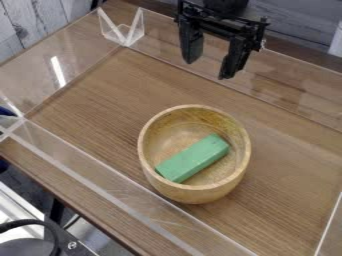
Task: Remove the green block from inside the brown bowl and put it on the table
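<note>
Block in bowl, tool spread wide and empty.
The block (194, 158) lies flat inside the bowl (163, 127) on the bench (107, 90); the tool (221, 48) hangs at 12 o'clock. The bowl's thick wall could be struck, or the bowl tipped.

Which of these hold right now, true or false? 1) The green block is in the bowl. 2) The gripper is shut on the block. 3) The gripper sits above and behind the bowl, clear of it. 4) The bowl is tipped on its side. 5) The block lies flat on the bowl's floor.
1) True: the green block lies inside the brown bowl.
2) False: the gripper is open, holds nothing, and is apart from the block.
3) True: it hangs near the picture's top, pointing down, not touching the bowl.
4) False: the bowl stands upright on the table, its opening facing up.
5) True: the block lies flat on the bowl's floor.
</note>
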Available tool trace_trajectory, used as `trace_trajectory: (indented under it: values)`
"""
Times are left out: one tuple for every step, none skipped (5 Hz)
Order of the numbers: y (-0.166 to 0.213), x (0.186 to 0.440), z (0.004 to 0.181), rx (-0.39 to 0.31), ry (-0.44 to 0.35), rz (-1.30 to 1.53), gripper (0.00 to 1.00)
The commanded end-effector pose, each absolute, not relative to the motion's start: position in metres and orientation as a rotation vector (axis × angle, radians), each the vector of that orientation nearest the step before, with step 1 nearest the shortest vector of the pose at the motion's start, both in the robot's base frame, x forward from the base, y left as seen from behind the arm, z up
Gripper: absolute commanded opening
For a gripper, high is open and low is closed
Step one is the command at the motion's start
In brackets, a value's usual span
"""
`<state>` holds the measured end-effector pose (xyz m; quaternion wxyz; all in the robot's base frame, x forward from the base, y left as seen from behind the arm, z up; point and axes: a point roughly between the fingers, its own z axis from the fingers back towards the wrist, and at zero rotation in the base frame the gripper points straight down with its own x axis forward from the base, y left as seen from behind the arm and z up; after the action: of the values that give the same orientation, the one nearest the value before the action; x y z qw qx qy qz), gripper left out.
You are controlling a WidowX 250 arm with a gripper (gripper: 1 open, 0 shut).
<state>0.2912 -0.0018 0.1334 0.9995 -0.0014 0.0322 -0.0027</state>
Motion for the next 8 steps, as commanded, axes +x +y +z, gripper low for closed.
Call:
trace_trajectory:
  values:
    - [-0.005, 0.281, 0.122, -0.001, 0.084, -0.028, 1.0]
    - [-0.009, 0.269, 0.108, -0.003, 0.106, -0.06, 1.0]
    - [-0.015, 0.262, 0.091, -0.007, 0.107, -0.092, 1.0]
    - [-0.019, 0.257, 0.077, -0.01, 0.108, -0.113, 1.0]
    - [-0.023, 0.256, 0.068, -0.011, 0.111, -0.134, 1.0]
    - [-0.027, 0.256, 0.061, -0.01, 0.113, -0.152, 1.0]
    - [-0.03, 0.258, 0.054, -0.008, 0.115, -0.169, 1.0]
    - [-0.03, 0.261, 0.05, -0.006, 0.113, -0.182, 1.0]
